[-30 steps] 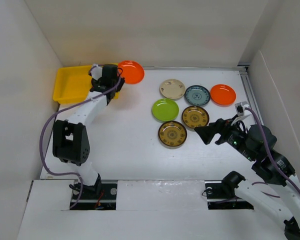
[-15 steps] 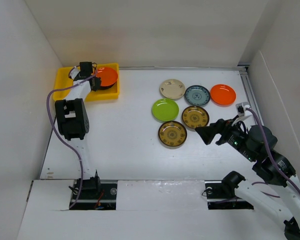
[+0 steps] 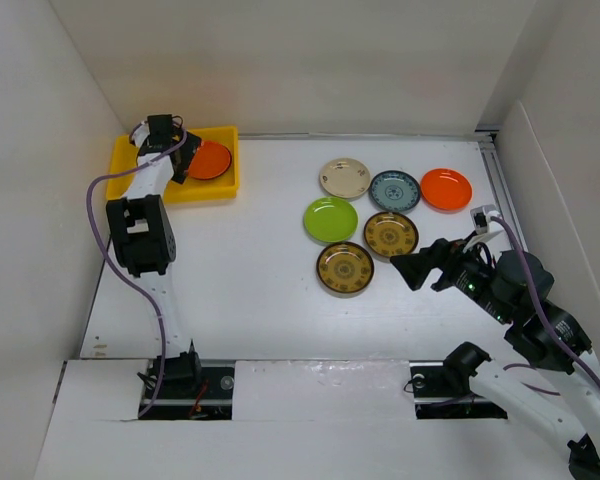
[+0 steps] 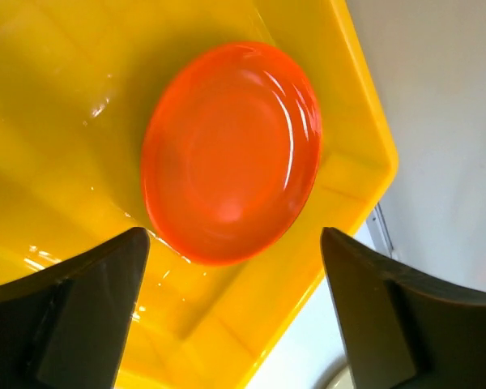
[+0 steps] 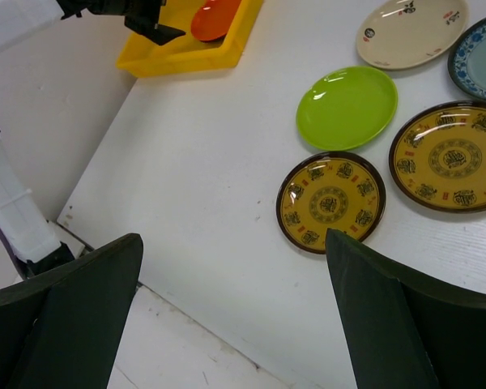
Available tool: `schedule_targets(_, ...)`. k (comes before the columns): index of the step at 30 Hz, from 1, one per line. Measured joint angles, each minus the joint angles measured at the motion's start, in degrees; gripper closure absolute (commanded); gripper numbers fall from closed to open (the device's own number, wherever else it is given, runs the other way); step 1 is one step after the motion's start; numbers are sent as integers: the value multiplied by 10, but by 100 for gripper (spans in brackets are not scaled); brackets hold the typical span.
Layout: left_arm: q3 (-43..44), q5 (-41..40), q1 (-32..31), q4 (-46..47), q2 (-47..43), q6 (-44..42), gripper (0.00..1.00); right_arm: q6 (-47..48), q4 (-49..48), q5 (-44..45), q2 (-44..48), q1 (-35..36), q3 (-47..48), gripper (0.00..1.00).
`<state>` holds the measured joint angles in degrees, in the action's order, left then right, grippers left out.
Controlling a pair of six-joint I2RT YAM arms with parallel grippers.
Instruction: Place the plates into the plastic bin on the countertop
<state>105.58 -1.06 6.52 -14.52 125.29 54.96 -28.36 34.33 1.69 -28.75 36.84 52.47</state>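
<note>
Yellow bin (image 4: 364, 121) holds 1 orange plate (image 4: 231, 154); left claw (image 4: 231, 237) above and right claw (image 5: 233, 239) both gape empty

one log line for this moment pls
left gripper open above orange plate in plastic bin | right gripper open, empty | six plates on countertop

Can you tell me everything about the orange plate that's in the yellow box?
The orange plate is small, round and shallow. It is plain bright orange with no pattern, and shiny like smooth plastic, with light glinting on it. It looks whole and clean, face up. It sits inside the yellow bin, at the bin's right end in the top view, close to the wall. Whether it lies flat or leans on that wall I cannot tell. Nothing lies on it. The left pincer hangs open above it, not gripping it.
</note>
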Motion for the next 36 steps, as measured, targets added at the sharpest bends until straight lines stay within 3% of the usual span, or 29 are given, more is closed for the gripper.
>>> schedule_targets(2, 0, 8, 0, -2, 0, -1, 0, 0, 0, 0, 0, 0, 0, 0)
schedule_targets(7, -26, 25, -4, 2, -19, -17, 0, -2, 2, 0, 0, 0, 2, 0)
schedule_targets(11, -131, 23, -32, 21, -115, -50, 0, -1, 4, 12, -1, 0, 5, 0)
schedule_targets(15, -252, 26, -141, 81, -240, -92, 0, -1, 4, 24, -7, 0, 7, 0)
schedule_targets(18, -341, 62, -245, 174, -286, -115, 0, -1, 4, 25, -14, 0, 7, 0)
schedule_targets(21, -435, 120, -298, 257, -277, -123, 0, -1, 5, 21, -18, 0, 7, 0)
schedule_targets(25, -506, 167, -285, 315, -214, -119, 0, -1, 5, 13, -18, 0, 7, 0)
schedule_targets(28, -509, 186, -271, 361, -215, -125, 0, -1, 5, 11, -13, 0, 7, 0)
schedule_targets(31, -509, 200, -271, 378, -201, -130, 5, -1, 5, 8, -7, 0, 7, 0)
schedule_targets(36, -479, 229, -273, 421, -150, -129, 24, -2, 4, 7, -5, 0, 7, 0)
